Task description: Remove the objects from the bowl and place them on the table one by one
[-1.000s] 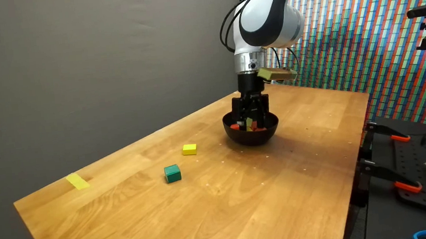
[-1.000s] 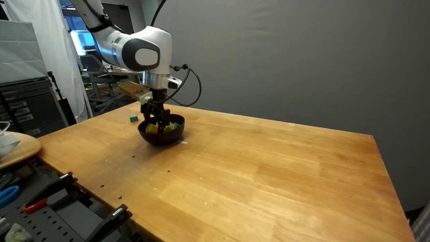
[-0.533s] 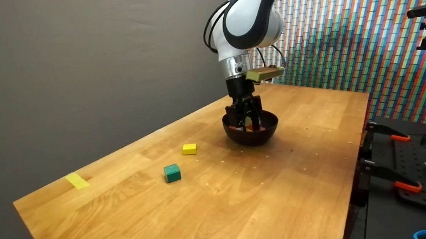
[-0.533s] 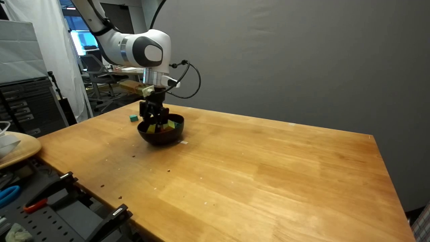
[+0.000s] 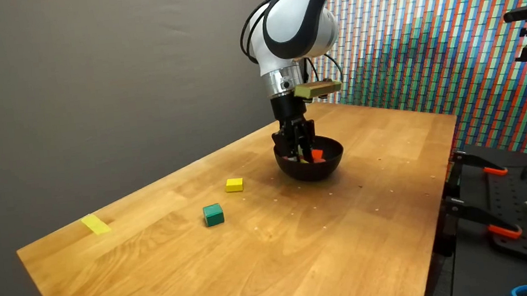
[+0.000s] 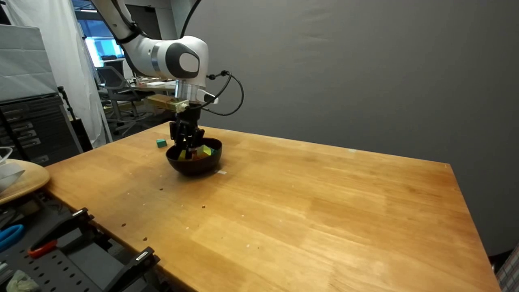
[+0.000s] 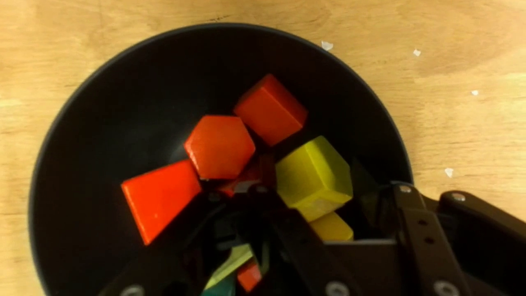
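Ideally, the gripper (image 5: 303, 157), jaws partly apart astride a yellow block (image 7: 312, 176) in the bowl (image 7: 123, 90), should pinch squarely before lifting straight up; whether it grips anything cannot be told.

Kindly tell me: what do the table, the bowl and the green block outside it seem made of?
The table looks like wood, smooth, slightly shiny: the grain shows. The bowl may be satin plastic or ceramic: faint highlight inside. The green block may be painted wood: even colour.
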